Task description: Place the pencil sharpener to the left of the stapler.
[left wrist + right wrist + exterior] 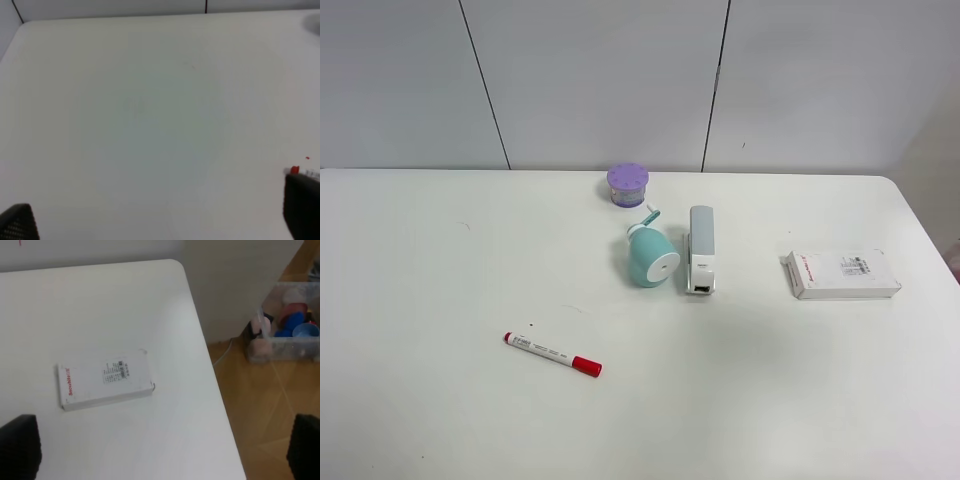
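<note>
The teal pencil sharpener lies on its side on the white table, white round end toward the front, crank pointing back. It sits just left of the white stapler with a narrow gap between them. Neither arm shows in the exterior high view. In the left wrist view my left gripper hovers open over bare table, its dark fingertips far apart. My right gripper is open too, fingertips spread above the table's right end. Neither wrist view shows the sharpener or the stapler.
A small purple round container stands behind the sharpener. A white printed box lies right of the stapler. A red-capped marker lies front left. Beyond the table's right edge, a clear bin sits on the wooden floor.
</note>
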{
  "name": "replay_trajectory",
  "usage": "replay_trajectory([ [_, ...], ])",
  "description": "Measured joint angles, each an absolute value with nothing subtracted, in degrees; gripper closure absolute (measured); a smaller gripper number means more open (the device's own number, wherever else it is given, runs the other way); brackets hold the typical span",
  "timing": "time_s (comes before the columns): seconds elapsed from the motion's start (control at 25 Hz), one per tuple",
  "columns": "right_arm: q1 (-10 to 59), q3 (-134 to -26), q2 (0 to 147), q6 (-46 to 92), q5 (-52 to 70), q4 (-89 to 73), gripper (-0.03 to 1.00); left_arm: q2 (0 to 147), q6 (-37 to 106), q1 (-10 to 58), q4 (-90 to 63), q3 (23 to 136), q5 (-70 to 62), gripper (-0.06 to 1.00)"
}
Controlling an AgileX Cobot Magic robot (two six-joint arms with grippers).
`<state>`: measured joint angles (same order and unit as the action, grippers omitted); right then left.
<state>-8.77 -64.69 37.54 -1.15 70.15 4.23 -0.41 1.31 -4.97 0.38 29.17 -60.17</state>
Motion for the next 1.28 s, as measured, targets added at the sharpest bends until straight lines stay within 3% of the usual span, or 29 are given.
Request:
replay_trajectory([
  [0.64,-7.2,-34.8,6.3,1.4,62.5,-0.3,-0.02,-0.4,1.3,-5.0,0.4,29.2,-60.2,-0.05],
  [1.28,-6.8,-28.3,-0.2,3.4,60.5,-1.0,-0.02,-0.4,1.3,-5.0,0.4,29.2,-60.2,-0.05],
])
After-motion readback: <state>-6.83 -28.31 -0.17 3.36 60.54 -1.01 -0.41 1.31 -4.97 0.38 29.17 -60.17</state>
